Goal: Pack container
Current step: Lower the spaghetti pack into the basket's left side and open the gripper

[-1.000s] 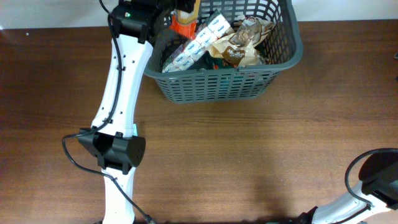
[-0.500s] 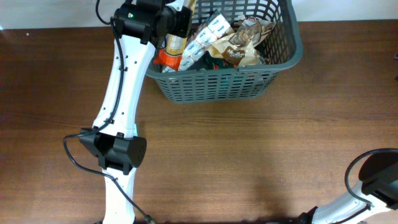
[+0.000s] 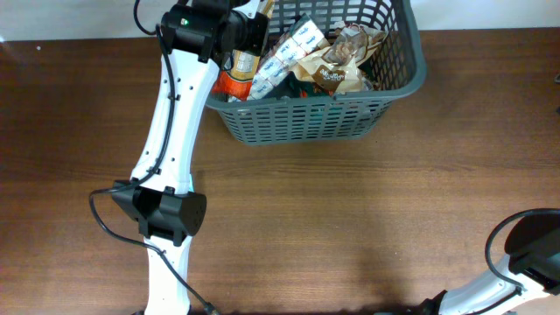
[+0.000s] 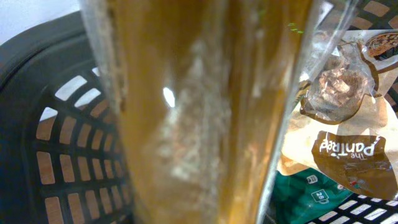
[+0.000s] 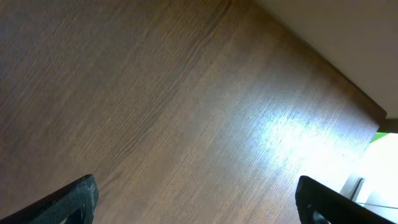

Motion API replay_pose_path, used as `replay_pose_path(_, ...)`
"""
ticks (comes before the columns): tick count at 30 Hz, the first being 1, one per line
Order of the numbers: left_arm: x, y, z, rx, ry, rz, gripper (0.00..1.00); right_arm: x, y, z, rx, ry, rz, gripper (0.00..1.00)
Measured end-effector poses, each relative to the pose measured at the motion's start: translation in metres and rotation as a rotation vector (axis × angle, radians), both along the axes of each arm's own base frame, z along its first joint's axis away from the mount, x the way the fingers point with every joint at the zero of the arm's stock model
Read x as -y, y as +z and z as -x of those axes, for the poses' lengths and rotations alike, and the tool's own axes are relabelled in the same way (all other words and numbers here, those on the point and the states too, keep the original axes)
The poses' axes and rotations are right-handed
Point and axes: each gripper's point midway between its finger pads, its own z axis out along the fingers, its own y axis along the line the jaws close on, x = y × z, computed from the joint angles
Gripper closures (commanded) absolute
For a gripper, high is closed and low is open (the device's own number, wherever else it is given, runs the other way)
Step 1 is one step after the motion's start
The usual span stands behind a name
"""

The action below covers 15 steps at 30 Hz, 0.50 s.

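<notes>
The container (image 3: 302, 121), a dark grey slotted basket, stands at the table's far edge and holds several packets. My left gripper (image 3: 248, 37) is shut on a long amber-and-orange packet (image 3: 234, 79), which hangs over the basket's left end with its lower end down inside, against the left wall. In the left wrist view that see-through amber packet (image 4: 199, 112) fills the middle and hides the fingers; the container wall (image 4: 56, 143) lies behind it. My right gripper (image 5: 196, 205) is open above bare wood, far from the basket.
Inside the basket lie a white-and-blue packet (image 3: 278, 59), a brown printed packet (image 3: 337, 66) (image 4: 348, 149) and a green one (image 4: 311, 193). The right arm's base (image 3: 529, 249) is at the near right corner. The table edge and a wall show at the far side.
Over the last second my left gripper carried the amber-and-orange packet left and down into the basket's left end. It has barely moved in the last half second. The right arm has stayed still.
</notes>
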Motion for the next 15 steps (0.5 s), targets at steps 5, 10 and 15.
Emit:
replay_pose_path(5,0.001,-0.006,-0.002,-0.009,-0.004,-0.006,0.98,0.0,0.0,0.0,0.0,0.0,0.0,0.01)
replay_pose_path(10,0.002,-0.027,-0.007,-0.046,-0.008,-0.022,0.98,0.0,0.0,0.0,0.0,0.0,0.0,0.01)
replay_pose_path(15,0.005,-0.057,-0.012,-0.102,-0.01,-0.039,0.78,0.0,0.0,0.0,0.0,0.0,0.0,0.01)
